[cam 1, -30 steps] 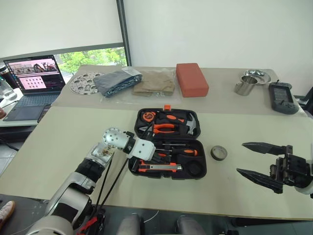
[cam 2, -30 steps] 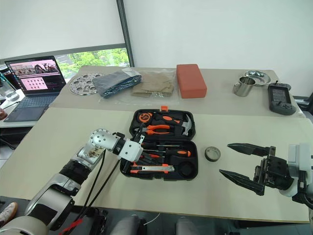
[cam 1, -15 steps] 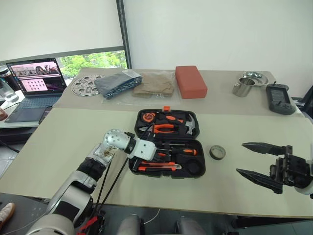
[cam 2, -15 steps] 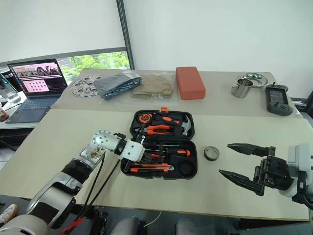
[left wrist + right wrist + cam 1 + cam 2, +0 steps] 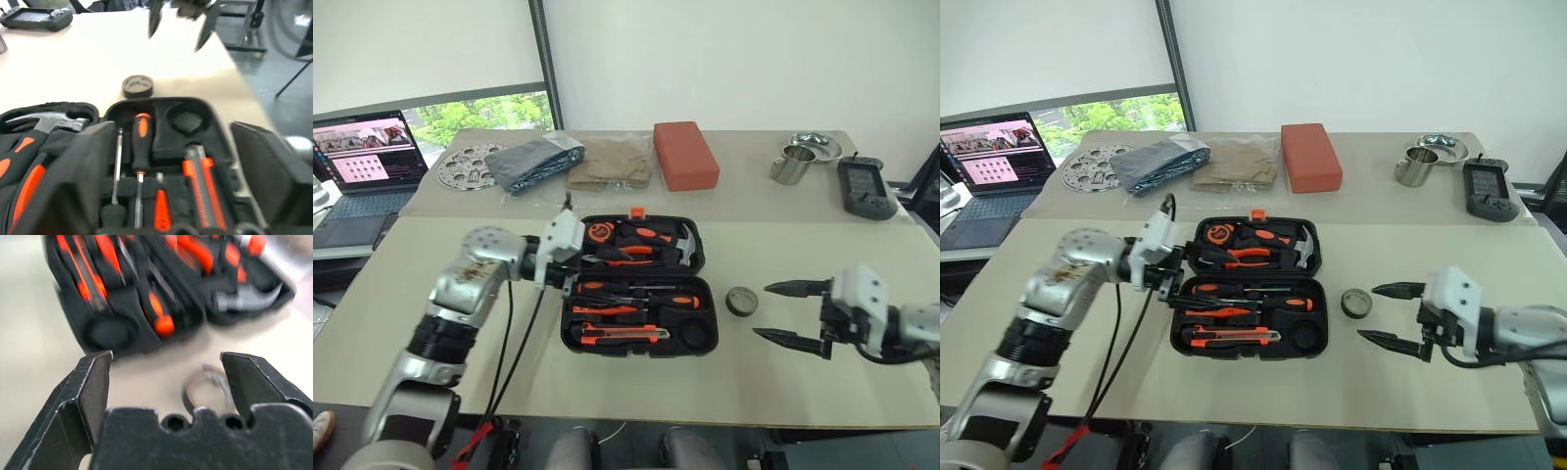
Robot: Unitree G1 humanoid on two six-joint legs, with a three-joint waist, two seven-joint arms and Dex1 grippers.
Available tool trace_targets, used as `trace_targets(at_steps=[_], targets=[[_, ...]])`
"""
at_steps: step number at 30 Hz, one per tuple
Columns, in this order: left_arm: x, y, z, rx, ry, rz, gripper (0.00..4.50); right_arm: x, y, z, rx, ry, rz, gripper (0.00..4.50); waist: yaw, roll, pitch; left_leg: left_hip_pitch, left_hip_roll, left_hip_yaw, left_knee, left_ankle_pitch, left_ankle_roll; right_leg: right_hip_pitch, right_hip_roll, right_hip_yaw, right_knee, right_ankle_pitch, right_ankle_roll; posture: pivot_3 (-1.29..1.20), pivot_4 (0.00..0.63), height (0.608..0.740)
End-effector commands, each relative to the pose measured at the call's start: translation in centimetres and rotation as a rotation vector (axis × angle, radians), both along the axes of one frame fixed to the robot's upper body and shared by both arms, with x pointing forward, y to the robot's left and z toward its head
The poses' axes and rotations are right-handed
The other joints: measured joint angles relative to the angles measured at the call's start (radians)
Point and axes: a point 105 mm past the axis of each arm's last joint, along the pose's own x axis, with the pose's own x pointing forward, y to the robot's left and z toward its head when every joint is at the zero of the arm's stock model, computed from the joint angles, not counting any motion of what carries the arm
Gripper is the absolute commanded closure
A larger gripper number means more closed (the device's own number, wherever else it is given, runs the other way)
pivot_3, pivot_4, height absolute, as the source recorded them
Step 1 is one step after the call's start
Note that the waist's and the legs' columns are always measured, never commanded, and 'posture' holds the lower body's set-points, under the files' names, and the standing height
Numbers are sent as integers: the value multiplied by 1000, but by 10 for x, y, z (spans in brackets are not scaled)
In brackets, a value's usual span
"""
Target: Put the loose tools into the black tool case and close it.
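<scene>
Low at the right of the frame, the right gripper (image 5: 781, 311) is seen spread wide and empty, lined up with the small black tape roll (image 5: 741, 300), which lies loose on the worktop (image 5: 431, 284) just right of the black tool case (image 5: 640, 285); a grab for that roll is judged to be the reason for the aim. A second ago this gripper was held further right and nearer the lower edge, so the gap to the roll has been closed. At centre, the case lies open flat, with the screwdrivers (image 5: 636, 289) and the utility knife (image 5: 619, 335) seated in its near half, and one round recess (image 5: 694, 336) left bare, probably for the roll. At the case's left edge, the left gripper (image 5: 1173, 277) has been lifted off the tools it was pressed among earlier; it looks parted and nothing is held in it. Further back, a handheld device (image 5: 865, 188) is left at upper right.
</scene>
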Motion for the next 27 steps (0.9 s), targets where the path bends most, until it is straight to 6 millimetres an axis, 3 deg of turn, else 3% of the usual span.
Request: trace_targets(at_steps=[1, 11, 14, 24, 27], targets=[[-13, 8, 9, 43, -10, -8, 96, 16, 0, -6, -142, -26, 38, 375, 2, 1, 0, 0, 0, 0, 0, 0, 0, 0, 0, 0, 0, 0, 0, 0, 150, 740], [-33, 18, 18, 96, -3, 6, 96, 38, -1, -27, -362, 26, 126, 375, 5, 5, 3, -1, 0, 1, 0, 0, 0, -1, 0, 2, 0, 0, -1, 0, 150, 740], [-34, 18, 19, 108, -9, 11, 0, 39, -6, -31, -415, 50, 130, 1099, 5, 5, 4, 0, 0, 1, 0, 0, 0, -1, 0, 3, 0, 0, -1, 0, 150, 740], [-35, 18, 23, 116, -21, 17, 0, 41, -2, -31, -429, 48, 132, 4460, 5, 5, 3, 1, 0, 2, 0, 0, 0, 0, 0, 5, 1, 0, -1, 0, 150, 740], [-35, 21, 23, 125, -20, 33, 0, 40, 1, -25, -430, 30, 143, 4460, 4, 5, 3, 2, 0, 2, 0, 0, 0, 0, 0, 6, 1, 0, -1, 0, 150, 740]])
